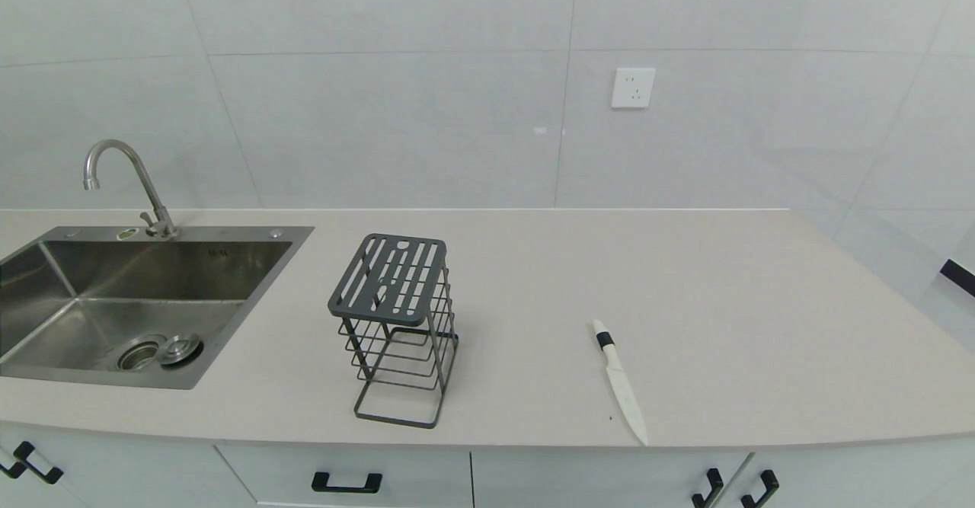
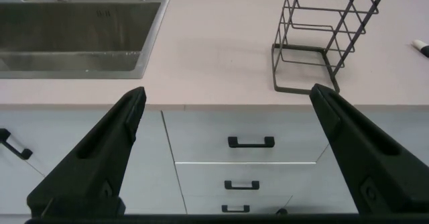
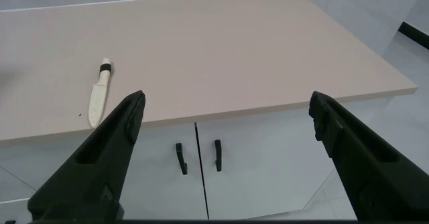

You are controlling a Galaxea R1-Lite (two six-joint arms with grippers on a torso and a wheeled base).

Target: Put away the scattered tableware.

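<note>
- Left gripper [image 2: 226, 95]: held off the counter's front edge, aimed at the drawers between the sink and the rack; its two dark fingers [image 2: 94, 160] are spread wide with nothing between them
- Right gripper [image 3: 226, 98]: also out in front of the counter, facing the cabinet doors to the right of the knife; jaws wide apart and empty
- One knife [image 1: 621, 382]: white blade, white handle with a black band; it lies flat on the countertop [image 1: 724, 302] right of centre, tip close to the front edge, handle pointing towards the wall; well apart from the rack; seen from the right wrist at [image 3: 99, 98]
- One knife rack [image 1: 396, 325]: dark wire frame with a slotted top plate, standing upright between sink and knife; no tool in its slots; its base shows in the left wrist view [image 2: 305, 56]
- One steel sink [image 1: 152, 272]: set into the counter's left end; one curved faucet [image 1: 126, 180] behind it; a drain with a stopper beside it in the basin floor
- One wall socket [image 1: 633, 87] on the tiles above the counter
- Three drawer handles [image 2: 251, 142], stacked one below the other; two upright door handles [image 3: 181, 158] side by side below the counter's right part
</note>
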